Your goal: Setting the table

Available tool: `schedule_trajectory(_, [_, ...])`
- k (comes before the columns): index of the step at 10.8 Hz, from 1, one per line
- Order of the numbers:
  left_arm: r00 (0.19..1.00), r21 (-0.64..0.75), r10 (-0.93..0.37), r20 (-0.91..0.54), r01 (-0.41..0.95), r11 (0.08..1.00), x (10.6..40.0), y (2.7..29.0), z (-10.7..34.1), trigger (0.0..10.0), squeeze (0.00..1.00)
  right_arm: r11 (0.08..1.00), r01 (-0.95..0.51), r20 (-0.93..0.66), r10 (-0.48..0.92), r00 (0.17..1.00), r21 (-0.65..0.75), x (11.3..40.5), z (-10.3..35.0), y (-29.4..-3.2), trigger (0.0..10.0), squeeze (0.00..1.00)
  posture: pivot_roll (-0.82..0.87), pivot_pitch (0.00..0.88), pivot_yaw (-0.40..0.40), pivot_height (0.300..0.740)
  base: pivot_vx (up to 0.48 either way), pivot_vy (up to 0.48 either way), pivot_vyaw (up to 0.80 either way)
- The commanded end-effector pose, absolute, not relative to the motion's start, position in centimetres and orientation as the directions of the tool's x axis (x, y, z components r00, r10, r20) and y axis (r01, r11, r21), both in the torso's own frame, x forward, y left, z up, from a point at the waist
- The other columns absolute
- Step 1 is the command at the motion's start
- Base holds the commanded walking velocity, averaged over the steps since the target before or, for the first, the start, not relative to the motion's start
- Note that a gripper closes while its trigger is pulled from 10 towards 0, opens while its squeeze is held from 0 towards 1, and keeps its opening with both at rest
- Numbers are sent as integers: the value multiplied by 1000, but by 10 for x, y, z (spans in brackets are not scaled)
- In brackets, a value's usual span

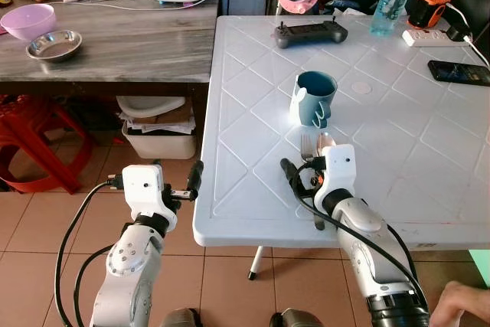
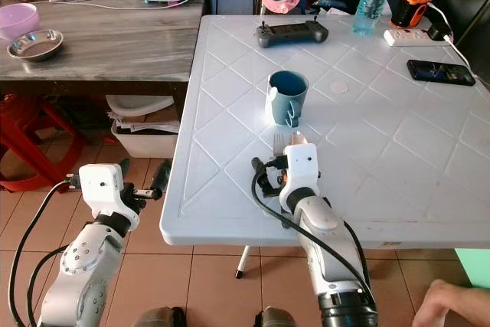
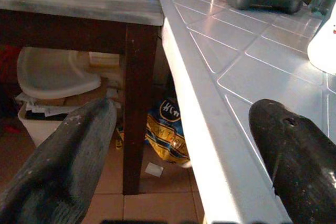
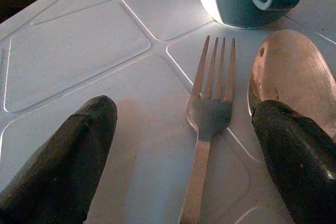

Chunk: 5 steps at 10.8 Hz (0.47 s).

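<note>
White plastic table (image 1: pixel 253 212) beside wooden counter (image 1: pixel 138 51) (tiled floor (image 1: pixel 31 227) beneath)

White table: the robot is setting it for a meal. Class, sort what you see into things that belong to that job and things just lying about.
Belongs to the job:
blue mug
fork
spoon
right gripper, open over the cutlery

Just lying about:
game controller
phone
power strip
water bottle
pink bowl and steel bowl on the wooden table
</note>
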<state>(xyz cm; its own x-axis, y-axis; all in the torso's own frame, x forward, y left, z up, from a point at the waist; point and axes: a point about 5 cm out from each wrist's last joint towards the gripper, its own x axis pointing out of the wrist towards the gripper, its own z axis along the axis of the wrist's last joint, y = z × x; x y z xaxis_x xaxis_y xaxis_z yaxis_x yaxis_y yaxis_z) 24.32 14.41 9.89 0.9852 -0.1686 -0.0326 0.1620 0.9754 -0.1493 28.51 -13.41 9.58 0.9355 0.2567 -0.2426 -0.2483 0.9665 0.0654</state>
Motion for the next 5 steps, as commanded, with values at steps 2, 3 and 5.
schedule_trajectory(2, [985,-140,-173,-28,167,976,244,146,103,10000,0,965,-250,-371,259,892,73,279,80,-133,10000,0,-18,137,41,740,0,0,0])
schedule_trajectory(3, [984,-141,-175,-30,169,975,243,145,103,10000,0,975,-219,-421,219,880,48,273,71,-142,10000,0,-18,143,41,740,0,0,0])
schedule_trajectory(5, [983,-144,-180,-35,173,974,242,144,102,10000,0,983,-182,-422,177,889,29,270,73,-153,10000,0,-20,152,45,740,0,0,0])
